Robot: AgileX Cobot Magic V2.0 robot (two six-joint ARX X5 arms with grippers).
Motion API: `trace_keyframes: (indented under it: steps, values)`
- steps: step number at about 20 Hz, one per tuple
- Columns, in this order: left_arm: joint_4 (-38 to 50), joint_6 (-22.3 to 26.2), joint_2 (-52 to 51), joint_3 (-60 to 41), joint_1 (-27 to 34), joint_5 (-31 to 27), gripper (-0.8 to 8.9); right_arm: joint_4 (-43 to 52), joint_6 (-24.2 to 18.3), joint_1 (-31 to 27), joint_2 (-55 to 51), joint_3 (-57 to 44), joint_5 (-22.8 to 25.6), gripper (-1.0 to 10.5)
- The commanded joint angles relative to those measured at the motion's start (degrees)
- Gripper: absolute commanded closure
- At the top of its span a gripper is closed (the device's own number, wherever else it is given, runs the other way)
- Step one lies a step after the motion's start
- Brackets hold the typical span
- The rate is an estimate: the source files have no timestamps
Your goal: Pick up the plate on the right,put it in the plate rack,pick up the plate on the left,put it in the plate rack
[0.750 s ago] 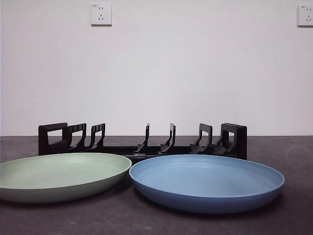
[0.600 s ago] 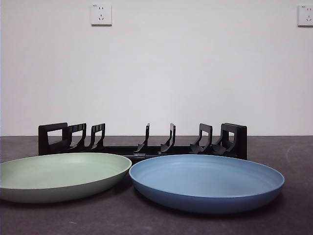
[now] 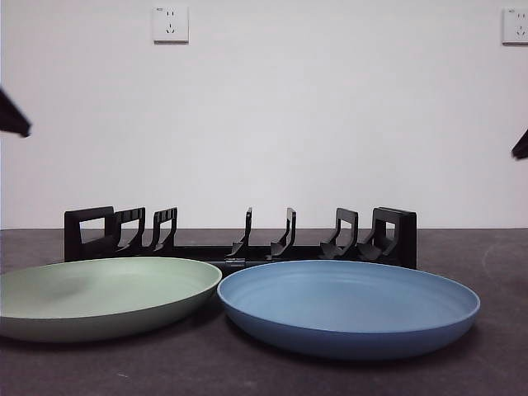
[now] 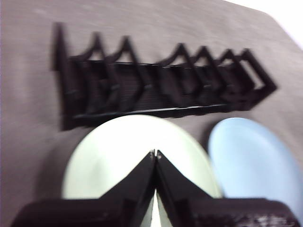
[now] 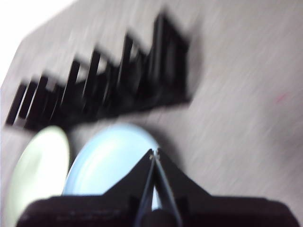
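A blue plate [image 3: 351,305] lies flat on the dark table at the right, touching or nearly touching a pale green plate [image 3: 103,295] at the left. Behind both stands the long black plate rack [image 3: 241,239], with nothing in its slots. My left gripper [image 4: 154,153] is shut, high above the green plate [image 4: 128,156]; the front view shows only a dark tip of the left gripper [image 3: 12,117] at the left edge. My right gripper [image 5: 154,153] is shut, high over the blue plate [image 5: 111,158]; a dark tip of the right gripper [image 3: 520,147] shows at the front view's right edge.
A white wall with two sockets [image 3: 170,24] rises behind the table. Dark tabletop [image 3: 462,247] runs to the right of the rack and in front of the plates.
Both arms have come into the front view as dark tips at the left and right edges. The plates and the rack have not moved.
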Motion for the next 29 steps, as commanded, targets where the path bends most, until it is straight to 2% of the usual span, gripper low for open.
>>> trace_keyframes:
  steps: [1, 3, 5, 6, 7, 8, 12, 14, 19, 23, 25, 29]
  values:
    - [0.50, 0.07, 4.00, 2.58, 0.09, 2.32, 8.18, -2.14, -2.78, 0.17, 4.17, 1.60, -2.99, 9.5]
    - [0.39, 0.04, 6.23, 3.87, 0.07, 4.57, 8.17, -3.21, -6.51, 1.27, 6.49, 1.97, -3.72, 9.4]
    - [0.44, -0.02, 7.52, 4.13, -0.07, 6.08, 8.07, -3.26, -7.54, 3.61, 7.74, 1.97, -3.06, 8.2]
    - [0.46, -0.04, 8.04, 4.13, -0.31, 6.56, 7.44, -3.23, -7.52, 5.07, 8.07, 1.97, -1.55, 7.8]
    - [0.63, -0.66, 8.57, 4.13, -0.50, 6.54, 6.26, -2.93, -7.50, 6.71, 8.41, 1.97, 0.87, 7.8]
    - [0.96, -1.55, 9.05, 4.13, -0.63, 6.54, 5.51, -2.64, -7.45, 8.39, 8.70, 1.97, 2.99, 7.8]
    - [2.58, -1.88, 10.97, 4.15, -1.84, 8.13, 5.52, -1.62, -7.02, 14.03, 11.85, 2.32, 9.84, 7.8]
    - [2.56, -1.88, 11.91, 4.15, -2.75, 8.44, 5.53, -1.42, -6.62, 15.87, 15.08, 2.75, 11.61, 7.8]
    - [2.51, -1.86, 12.31, 4.15, -4.90, 8.24, 5.53, 1.92, -6.36, 16.66, 23.78, 3.02, 11.54, 7.8]
    - [2.51, -1.86, 12.31, 4.15, -5.92, 8.02, 5.54, 4.83, -3.93, 16.66, 28.37, 3.06, 11.08, 8.0]
    - [2.54, -1.79, 12.31, 4.15, -6.23, 8.02, 5.54, 4.76, -2.99, 16.66, 28.85, 3.13, 11.10, 9.5]
    - [3.30, -1.18, 12.31, 4.15, -6.43, 8.44, 5.54, 4.35, -2.03, 16.63, 28.61, 3.63, 11.15, 9.6]
